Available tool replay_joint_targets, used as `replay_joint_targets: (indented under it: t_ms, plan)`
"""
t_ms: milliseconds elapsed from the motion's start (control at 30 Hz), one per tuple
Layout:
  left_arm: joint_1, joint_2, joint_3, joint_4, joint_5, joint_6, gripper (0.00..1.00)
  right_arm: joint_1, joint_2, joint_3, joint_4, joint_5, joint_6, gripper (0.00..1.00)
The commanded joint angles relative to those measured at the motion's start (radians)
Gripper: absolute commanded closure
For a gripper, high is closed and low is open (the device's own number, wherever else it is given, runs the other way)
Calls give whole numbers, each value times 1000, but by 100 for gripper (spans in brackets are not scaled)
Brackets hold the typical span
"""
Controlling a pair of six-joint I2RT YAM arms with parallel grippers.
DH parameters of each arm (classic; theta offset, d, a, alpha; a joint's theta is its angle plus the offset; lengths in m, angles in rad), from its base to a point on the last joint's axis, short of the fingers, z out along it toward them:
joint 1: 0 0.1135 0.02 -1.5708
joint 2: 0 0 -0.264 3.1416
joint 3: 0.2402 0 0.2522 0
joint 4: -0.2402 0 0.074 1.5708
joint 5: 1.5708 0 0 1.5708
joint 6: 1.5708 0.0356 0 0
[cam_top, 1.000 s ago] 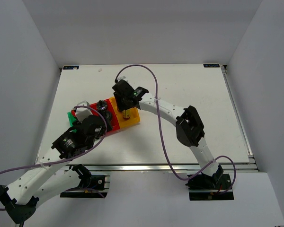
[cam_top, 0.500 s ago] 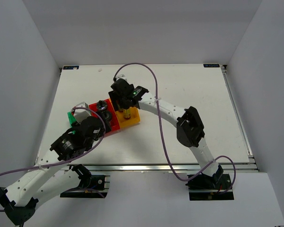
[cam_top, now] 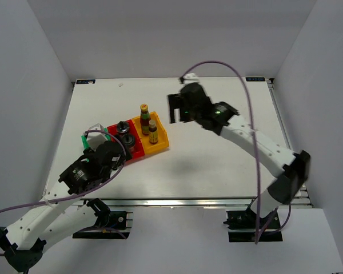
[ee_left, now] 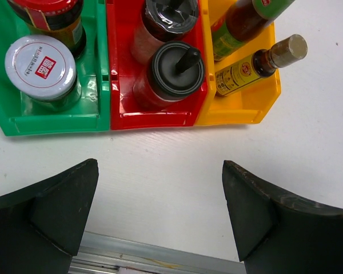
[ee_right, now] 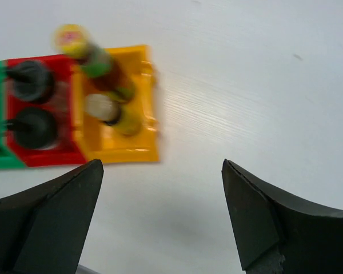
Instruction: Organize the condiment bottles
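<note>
Three bins stand side by side. The green bin (ee_left: 51, 117) holds a white-lidded jar (ee_left: 40, 65) and a red-lidded jar (ee_left: 48, 11). Two black-lidded jars (ee_left: 176, 67) fill the red bin (ee_left: 154, 119). In the yellow bin (ee_left: 246, 100) stand the tall green-necked sauce bottle (cam_top: 144, 117) and a small gold-capped bottle (cam_top: 152, 130). My left gripper (ee_left: 160, 171) hangs open over the table just in front of the bins. To the right of the yellow bin and above it, my right gripper (ee_right: 161, 165) is open and holds nothing.
The metal rail (ee_left: 160, 257) of the table's near edge runs right under my left gripper. White walls close off the table on the left, back and right. A purple cable (cam_top: 217, 63) loops above the right arm.
My right gripper opened, left the tall sauce bottle in the yellow bin and swung up and away to the right. The left arm barely moved.
</note>
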Motion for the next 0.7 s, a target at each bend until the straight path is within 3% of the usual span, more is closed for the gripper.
replay_joint_targets:
  t_ms: [0,100,267,667]
  plan:
    - [3,-4,53,-44,-34,-22,2,-235,-145,-217,15,-85,63,11]
    - [3,-1,53,-47,-39,-20,2,-350,-314,-464,58,-8,76,10]
    - [5,22,55,-53,-44,-28,2,-384,-495,-687,-8,171,154,11]
    - [5,33,58,-78,-51,-58,2,-384,-594,-765,87,46,176,11]
